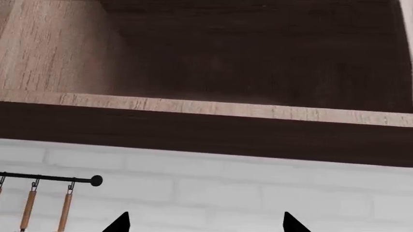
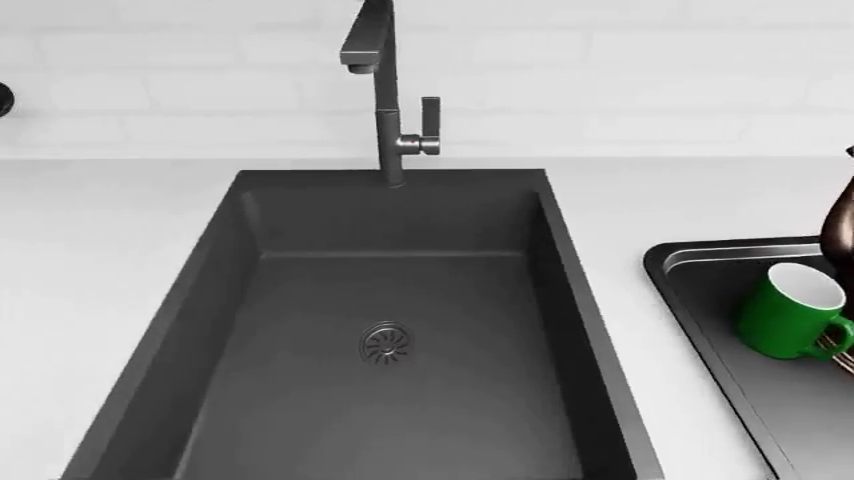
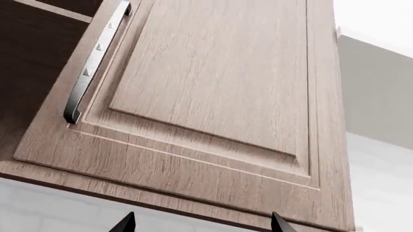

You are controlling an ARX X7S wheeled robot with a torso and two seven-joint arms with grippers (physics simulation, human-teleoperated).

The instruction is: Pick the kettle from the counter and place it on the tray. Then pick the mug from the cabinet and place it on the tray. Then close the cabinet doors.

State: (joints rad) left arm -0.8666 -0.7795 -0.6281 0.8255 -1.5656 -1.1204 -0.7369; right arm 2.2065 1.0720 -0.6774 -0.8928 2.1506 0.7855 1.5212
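In the head view the green mug (image 2: 794, 310) stands on the dark grey tray (image 2: 694, 262) at the right of the white counter (image 2: 107, 260). The kettle (image 2: 841, 230) shows only as a dark sliver at the frame's right edge, behind the mug. Neither gripper appears in that view. My left gripper (image 1: 206, 224) is open with nothing between its tips, below the cabinet's bare open shelf (image 1: 213, 107). My right gripper (image 3: 201, 224) is open and holds nothing, just under a wooden cabinet door (image 3: 213, 82) with a metal handle (image 3: 94, 63); dark cabinet interior shows beside that handle.
A deep dark sink (image 2: 387, 330) with a faucet (image 2: 387, 100) fills the middle of the counter. White brick wall runs behind. A black rail (image 1: 51, 178) with hanging wooden-handled utensils is mounted under the cabinet.
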